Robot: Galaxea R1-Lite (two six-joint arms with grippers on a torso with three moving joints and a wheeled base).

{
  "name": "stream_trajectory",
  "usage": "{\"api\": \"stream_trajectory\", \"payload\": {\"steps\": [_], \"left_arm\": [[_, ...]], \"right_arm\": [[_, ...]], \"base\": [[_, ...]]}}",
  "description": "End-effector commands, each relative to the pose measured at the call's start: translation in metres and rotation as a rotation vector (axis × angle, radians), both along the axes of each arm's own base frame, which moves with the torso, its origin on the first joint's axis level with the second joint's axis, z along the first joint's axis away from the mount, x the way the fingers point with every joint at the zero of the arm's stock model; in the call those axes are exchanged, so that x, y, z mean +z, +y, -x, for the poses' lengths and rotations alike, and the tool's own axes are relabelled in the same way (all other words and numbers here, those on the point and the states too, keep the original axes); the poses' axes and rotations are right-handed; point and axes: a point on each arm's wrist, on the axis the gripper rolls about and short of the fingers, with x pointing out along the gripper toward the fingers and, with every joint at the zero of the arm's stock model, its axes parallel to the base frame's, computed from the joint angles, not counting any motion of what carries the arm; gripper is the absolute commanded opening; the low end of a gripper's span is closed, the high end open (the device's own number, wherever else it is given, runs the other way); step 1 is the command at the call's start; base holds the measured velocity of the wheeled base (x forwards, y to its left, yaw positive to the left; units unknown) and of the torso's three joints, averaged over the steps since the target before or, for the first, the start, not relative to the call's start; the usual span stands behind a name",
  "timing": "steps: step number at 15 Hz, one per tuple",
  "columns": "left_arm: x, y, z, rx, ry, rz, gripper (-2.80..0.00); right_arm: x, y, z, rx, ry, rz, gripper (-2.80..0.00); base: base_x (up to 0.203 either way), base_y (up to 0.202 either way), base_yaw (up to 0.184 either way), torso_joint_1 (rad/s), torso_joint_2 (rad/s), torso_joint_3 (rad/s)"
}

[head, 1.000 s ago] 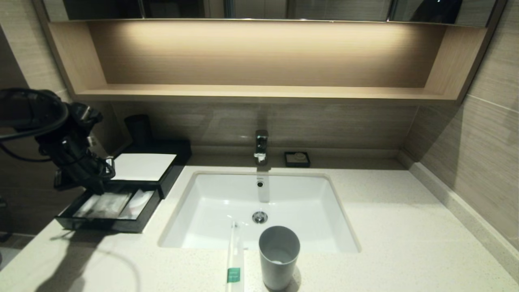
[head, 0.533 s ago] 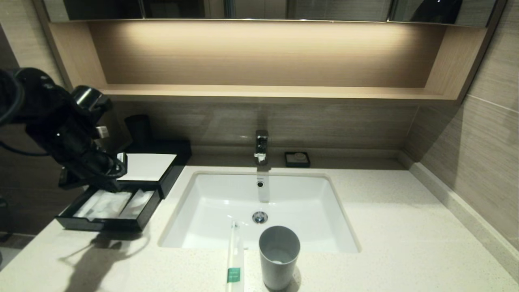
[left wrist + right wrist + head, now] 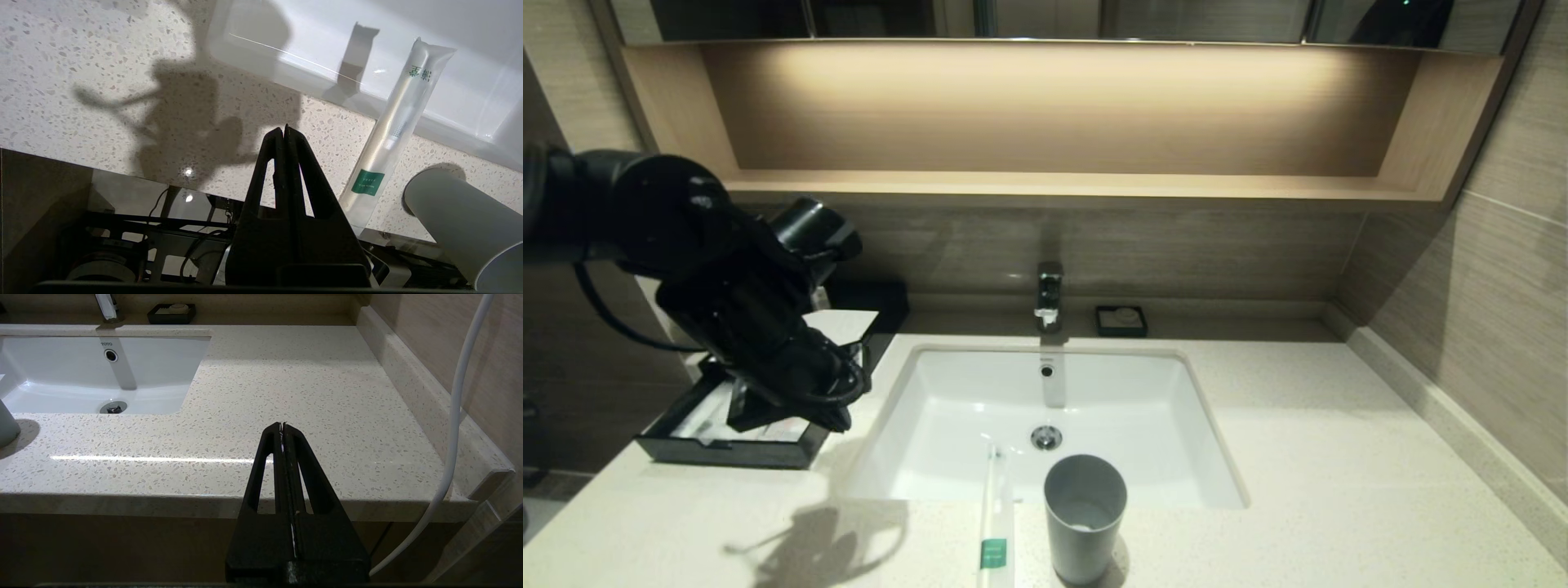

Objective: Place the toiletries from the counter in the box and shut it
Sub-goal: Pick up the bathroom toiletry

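We see one stick point(image 3: 996, 523), slim, cream-wrapped with a green band, lying on the counter point(image 3: 1339, 457) at the near edge, its far end jutting over the sink's near rim. The black box point(image 3: 768, 445) with a white top sits at the far left, its drawer pulled out, pale packets inside.
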Motion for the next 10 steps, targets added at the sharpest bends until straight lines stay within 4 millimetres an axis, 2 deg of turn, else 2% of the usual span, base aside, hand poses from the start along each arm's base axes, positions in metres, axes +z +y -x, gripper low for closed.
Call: {"api": "stream_trajectory", "payload": {"steps": [1, 10], "left_arm": [[-0.015, -0.015, -0.008, -0.020, 0.051, -0.001, -2.80], [-0.031, -0.067, -0.039, -0.055, 0.070, 0.067, -2.80]], "right_arm": [[0.000, 0.000, 0.000, 0.000, 0.000, 0.000, -2.80], [0.000, 0.000, 0.000, 0.000, 0.000, 0.000, -2.80]], "base": [[0.000, 0.000, 0.000, 0.000, 0.00, 0.000], [0.000, 0.000, 0.000, 0.000, 0.00, 0.000]]}}
